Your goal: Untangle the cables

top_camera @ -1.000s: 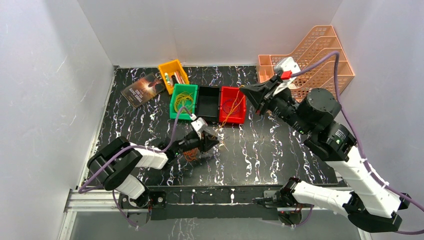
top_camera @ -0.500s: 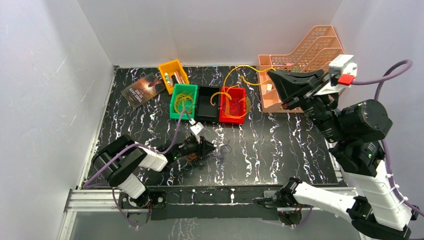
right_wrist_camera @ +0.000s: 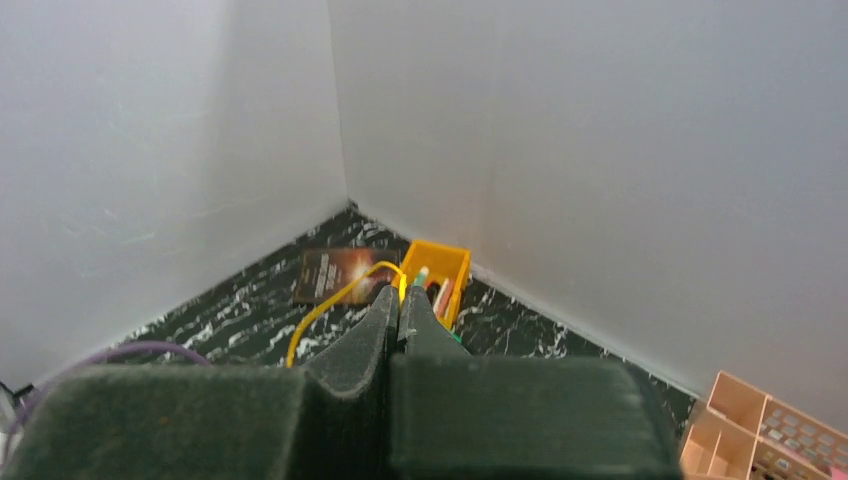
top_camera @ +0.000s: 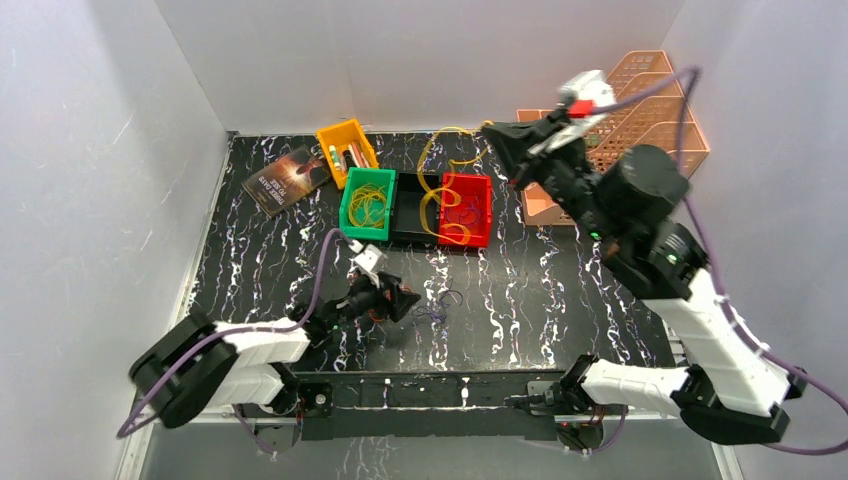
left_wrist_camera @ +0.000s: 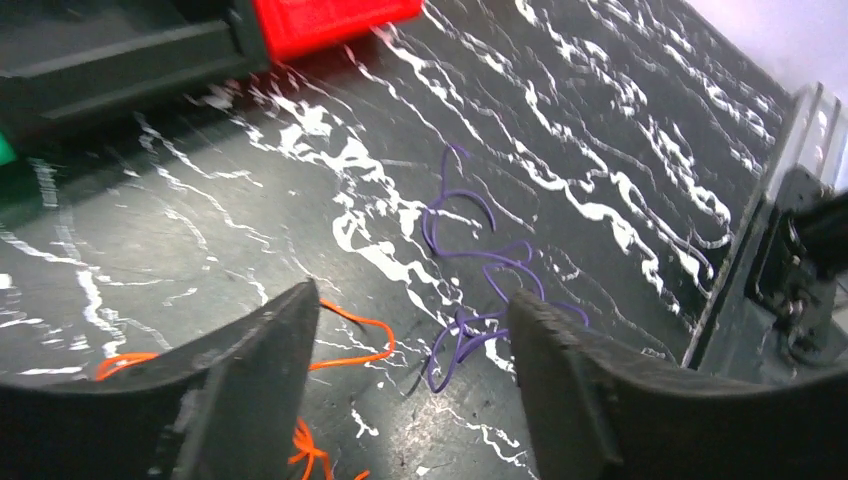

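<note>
Fingers (left_wrist_camera: 255, 390) of the left hand (left_wrist_camera: 412, 300) stand wide apart, low over the table (left_wrist_camera: 620, 140), and there is nothing between them. Straight in front of the gap lies a thin purple cable (left_wrist_camera: 440, 250) in loose bends. Its long axis goes away from the hand, so I judge that a short move forward and down would bring it between the fingers. An orange cable (left_wrist_camera: 360, 320) lies nearer, beside and partly under the finger on the left of the wrist view. The two cables come near each other, but I cannot tell if they cross. On the far side of the purple cable the table is bare up to the metal rail (left_wrist_camera: 790, 200) at its near edge, so there is room to drag a cable that way, but not much. Away from the robot, well apart from this hand, stand the green bin (top_camera: 345, 205) with yellow loops (top_camera: 368, 203) in it, the black bin (top_camera: 410, 215) and the red bin (top_camera: 487, 210). The right hand (top_camera: 500, 135) is high above the back of the table, closed tight on a yellow cable (top_camera: 440, 150). This cable hangs from its tips in a wide arc and stays clear of the red bin. The left hand is therefore much nearer to the cables on the table, and the right hand is occupied. If the right hand lifts more, the yellow cable would not pull the light red bin with it.
</note>
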Robot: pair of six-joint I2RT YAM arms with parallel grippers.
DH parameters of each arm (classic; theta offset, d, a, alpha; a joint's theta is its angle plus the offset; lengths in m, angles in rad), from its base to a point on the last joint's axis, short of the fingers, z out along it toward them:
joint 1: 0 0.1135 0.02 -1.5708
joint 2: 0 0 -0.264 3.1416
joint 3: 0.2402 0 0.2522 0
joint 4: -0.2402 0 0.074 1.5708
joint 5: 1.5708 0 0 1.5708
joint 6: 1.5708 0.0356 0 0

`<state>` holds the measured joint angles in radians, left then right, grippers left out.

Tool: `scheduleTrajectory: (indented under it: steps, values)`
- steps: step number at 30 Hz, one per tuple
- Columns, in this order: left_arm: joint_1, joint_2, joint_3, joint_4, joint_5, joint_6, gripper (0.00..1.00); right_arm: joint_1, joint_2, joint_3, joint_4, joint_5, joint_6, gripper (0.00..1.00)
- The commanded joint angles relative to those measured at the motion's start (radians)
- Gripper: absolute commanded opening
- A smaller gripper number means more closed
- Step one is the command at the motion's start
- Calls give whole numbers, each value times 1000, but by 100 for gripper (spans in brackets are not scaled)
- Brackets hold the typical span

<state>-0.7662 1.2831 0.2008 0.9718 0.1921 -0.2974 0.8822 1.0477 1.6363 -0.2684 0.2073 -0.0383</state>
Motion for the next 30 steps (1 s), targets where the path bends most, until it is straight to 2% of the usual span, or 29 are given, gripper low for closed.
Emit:
scheduleTrajectory:
  steps: [1,4,8,14,21,30]
  values:
    - [-2,-223,32,-255,-212,-30,74,1,72,35,14,24,5,0]
    - [-1,-370,83,-469,-361,-55,83,1,130,45,30,43,22,0]
    - [3,-484,209,-768,-515,-74,91,1,228,71,40,56,38,0]
    - [7,-465,343,-1051,-609,-134,96,1,390,142,69,26,44,0]
    - [9,-420,325,-1178,-711,-330,98,-15,540,244,117,21,33,0]
    - [8,-433,256,-1187,-689,-383,98,-43,737,384,167,-78,65,0]
